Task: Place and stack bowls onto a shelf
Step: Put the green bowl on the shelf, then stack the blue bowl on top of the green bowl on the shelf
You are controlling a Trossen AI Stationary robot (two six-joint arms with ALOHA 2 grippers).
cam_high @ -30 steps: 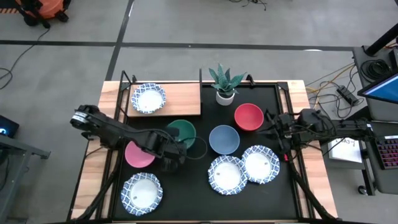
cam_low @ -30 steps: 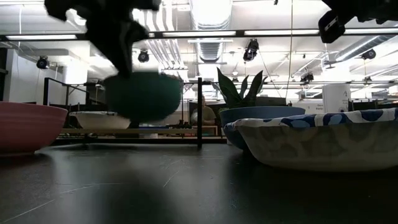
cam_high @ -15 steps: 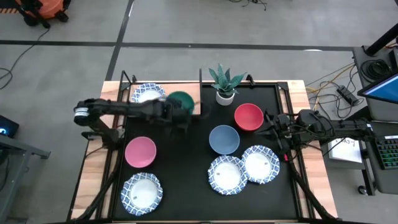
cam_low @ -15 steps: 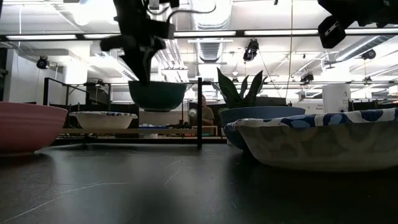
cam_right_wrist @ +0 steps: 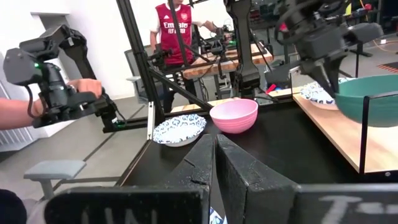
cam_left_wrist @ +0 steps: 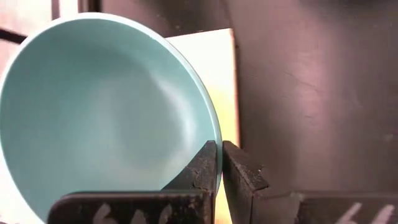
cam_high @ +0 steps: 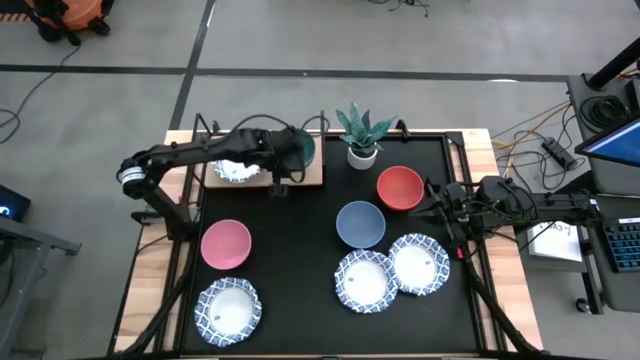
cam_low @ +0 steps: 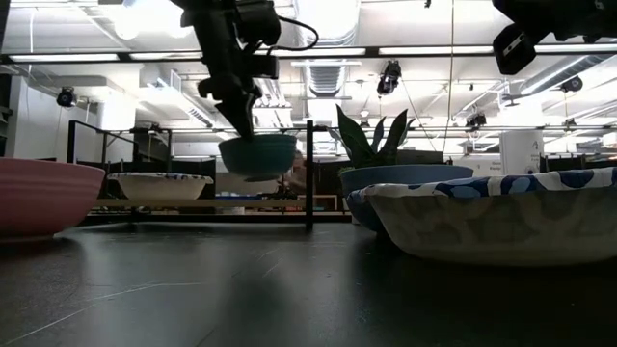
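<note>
My left gripper [cam_high: 281,162] is shut on a green bowl [cam_high: 296,148] and holds it above the right end of the light-wood shelf [cam_high: 308,177]. A blue-and-white patterned bowl [cam_high: 231,168] stands on the shelf's left part, half hidden by my left arm. On the black tabletop rest a pink bowl [cam_high: 225,244], a blue bowl [cam_high: 360,224], a red bowl [cam_high: 400,187] and three patterned bowls [cam_high: 229,306] [cam_high: 366,280] [cam_high: 419,264]. My right gripper [cam_right_wrist: 215,147] waits shut at the table's right edge, touching nothing. My left gripper pinches the green bowl's rim [cam_left_wrist: 214,138], one finger [cam_left_wrist: 200,163] inside the bowl and one [cam_left_wrist: 239,165] outside. In the low view the fingers [cam_low: 241,123] slant down from above onto the rim's left part. The bowl hangs below them, mouth up, clear of the shelf.
A potted plant [cam_high: 362,132] stands just right of the shelf, close to the held bowl. The shelf's black frame posts [cam_low: 309,173] rise at its corners. Beyond the table's left side, a person's hand [cam_right_wrist: 81,87] holds a device and another person stands farther back.
My left arm has swung toward the table's far edge, carrying the green bowl from above the middle of the table to above the shelf's right end. The bowl has stayed mouth up and clear of everything. The gripper has stayed shut on it.
</note>
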